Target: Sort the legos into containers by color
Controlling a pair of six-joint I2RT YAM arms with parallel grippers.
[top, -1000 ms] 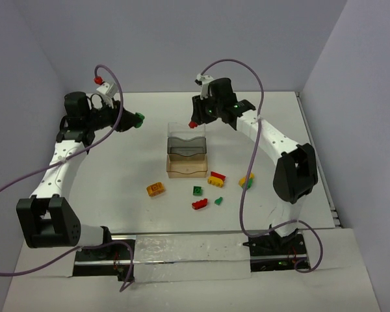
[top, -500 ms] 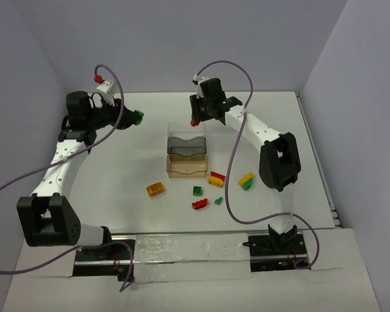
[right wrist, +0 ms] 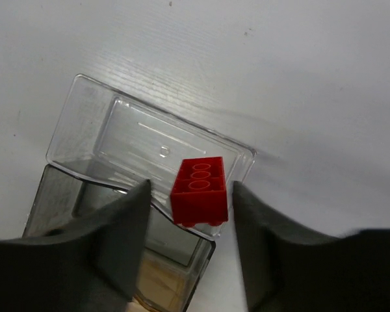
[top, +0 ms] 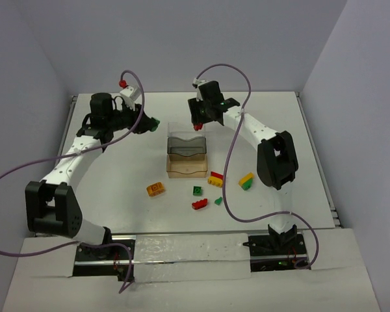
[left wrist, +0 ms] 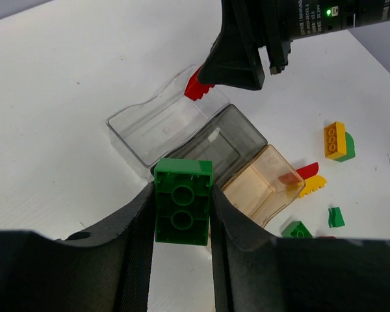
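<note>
My left gripper [top: 152,122] is shut on a green brick [left wrist: 183,209], held in the air left of the trays. My right gripper [top: 196,123] hangs over the clear tray [right wrist: 117,130], jaws open. A red brick [right wrist: 199,190] sits between the fingers with a gap on each side, over the tray's right end; it also shows in the left wrist view [left wrist: 195,88]. The smoky grey tray [top: 186,146] and amber tray [top: 186,168] follow in a row toward me. Loose bricks lie in front: orange [top: 156,189], red-yellow [top: 216,178], yellow-green [top: 247,181], green [top: 197,190], red [top: 199,204], small green [top: 218,201].
White walls close the table at the back and sides. Purple cables loop above both arms. The loose bricks lie between the amber tray and the arm bases.
</note>
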